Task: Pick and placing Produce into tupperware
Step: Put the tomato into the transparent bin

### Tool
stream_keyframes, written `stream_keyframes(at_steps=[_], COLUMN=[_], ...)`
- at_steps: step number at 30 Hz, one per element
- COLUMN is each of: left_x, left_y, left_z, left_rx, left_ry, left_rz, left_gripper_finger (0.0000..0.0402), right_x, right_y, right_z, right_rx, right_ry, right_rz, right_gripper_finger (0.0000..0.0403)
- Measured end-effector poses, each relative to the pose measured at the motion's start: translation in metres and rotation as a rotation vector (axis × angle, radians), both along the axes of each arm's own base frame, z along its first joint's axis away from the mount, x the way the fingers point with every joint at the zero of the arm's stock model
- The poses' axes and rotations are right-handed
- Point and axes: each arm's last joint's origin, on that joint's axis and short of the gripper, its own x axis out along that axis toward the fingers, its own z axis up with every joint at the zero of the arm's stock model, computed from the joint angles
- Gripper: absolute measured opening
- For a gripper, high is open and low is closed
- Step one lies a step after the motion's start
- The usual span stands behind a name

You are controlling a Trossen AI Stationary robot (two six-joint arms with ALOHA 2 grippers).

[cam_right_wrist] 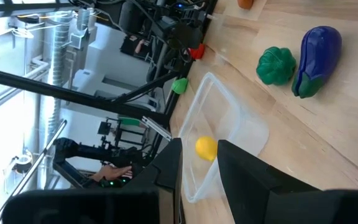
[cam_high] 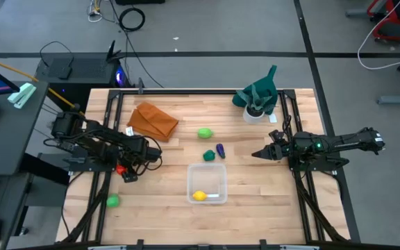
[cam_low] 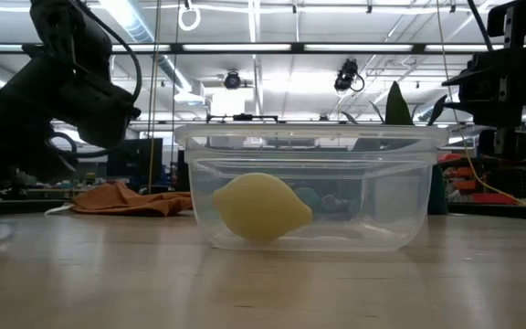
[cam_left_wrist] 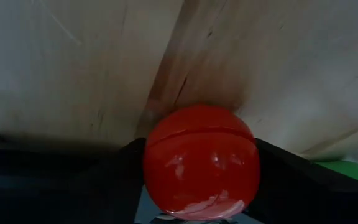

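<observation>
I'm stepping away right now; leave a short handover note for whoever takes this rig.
Left gripper: fingers either side of the red piece on the table's left, grip not confirmed.
Right gripper: idle right of the tub, holding nothing.
Done: yellow piece in the tub.
Left: red, purple, dark green, light green, and another light green near the front-left corner.

Wooden table (cam_high: 165, 208) carries tupperware (cam_high: 207, 182), produce (cam_high: 205, 132), perhaps two cloths (cam_high: 153, 120).
</observation>
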Motion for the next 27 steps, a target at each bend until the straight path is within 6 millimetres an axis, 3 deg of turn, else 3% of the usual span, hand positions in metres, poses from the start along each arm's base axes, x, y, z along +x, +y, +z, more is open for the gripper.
stream_keyframes(at_steps=[4, 10, 15, 21, 27], left_x=[0.000, 0.000, 0.000, 0.000, 0.016], left_y=[0.000, 0.000, 0.000, 0.000, -0.001], left_z=[0.000, 0.000, 0.000, 0.000, 0.011], left_rx=[0.000, 0.006, 0.014, 0.035, 0.032], left_ry=[-0.003, 0.002, 0.007, 0.018, -0.045], left_rz=[0.001, 0.013, 0.029, 0.073, 0.077], left_gripper_finger=[0.0297, 0.0267, 0.0266, 0.0286, 0.0265], right_x=[0.000, 0.000, 0.000, 0.000, 0.000], right_y=[0.000, 0.000, 0.000, 0.000, 0.000], right_z=[0.000, 0.000, 0.000, 0.000, 0.000], right_rx=[0.000, 0.000, 0.000, 0.000, 0.000], right_ry=[0.000, 0.000, 0.000, 0.000, 0.000], right_rz=[0.000, 0.000, 0.000, 0.000, 0.001], right_gripper_finger=[0.0068, 0.0068, 0.0068, 0.0068, 0.0068])
